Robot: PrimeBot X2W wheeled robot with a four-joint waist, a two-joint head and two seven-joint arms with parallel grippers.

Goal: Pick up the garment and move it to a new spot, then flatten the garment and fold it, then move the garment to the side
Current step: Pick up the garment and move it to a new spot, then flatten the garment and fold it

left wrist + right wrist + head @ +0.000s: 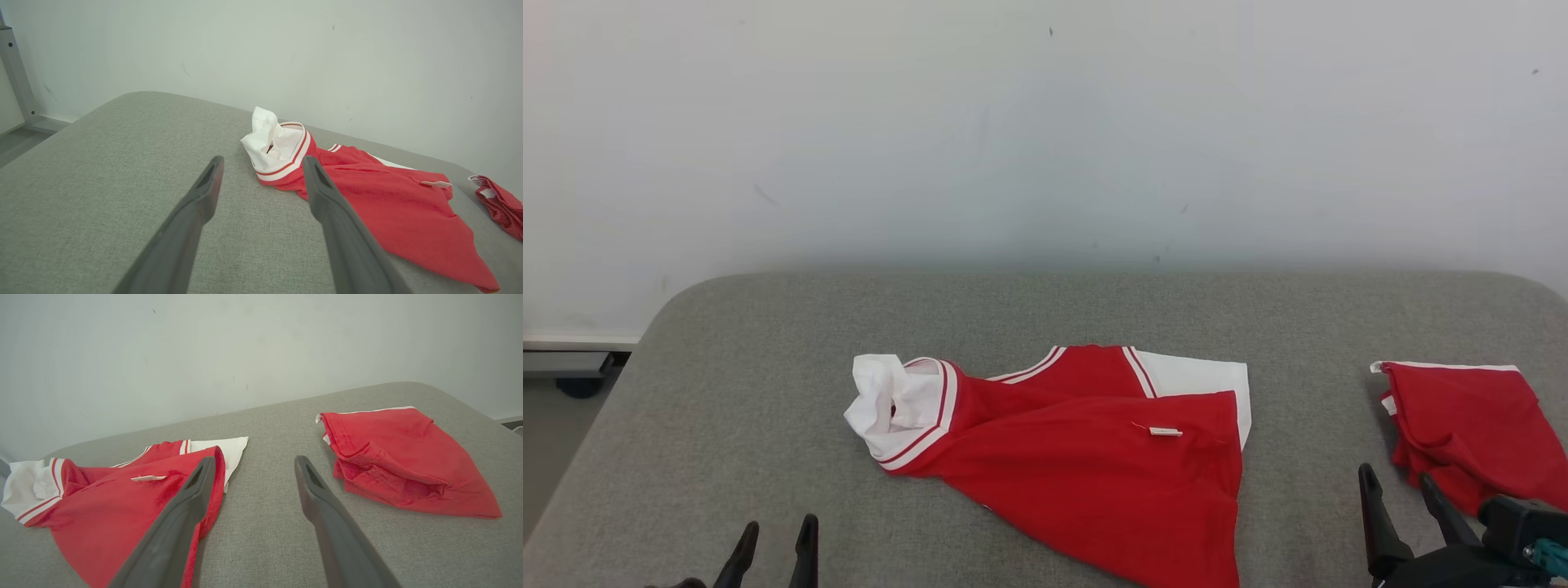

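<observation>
**Both end effectors apart and empty, garment lying rumpled mid-surface**

The left end effector (778,524) sits at the lower left of the head view, its two dark fingers spread with nothing between them. It hangs over bare grey cloth, well apart from the garment (1086,457). In the left wrist view, the garment's bunched white end lies beyond the fingertips, roughly in line with the gap between them.

The right end effector (1396,475) sits at the lower right, fingers likewise spread and holding nothing. In the head view its tips are near the closest edge of a second red piece (1470,425); whether they touch it I cannot tell. In the right wrist view, the fingers frame the bare strip between the two pieces of clothing.

The garment lies around the middle of the surface (768,367), not flattened. It is red with white, red-striped trim. A crumpled white end stands up a little on the robot's left, and a flat white panel shows along the far right edge. The red body fans out towards the near edge in loose folds. A small white label (1165,431) lies on the red cloth near its right side.

The second red piece, with a thin white edge, lies folded over on itself at the right end of the surface, apart from the garment. Behind the surface rises a plain pale wall (1045,122)
</observation>
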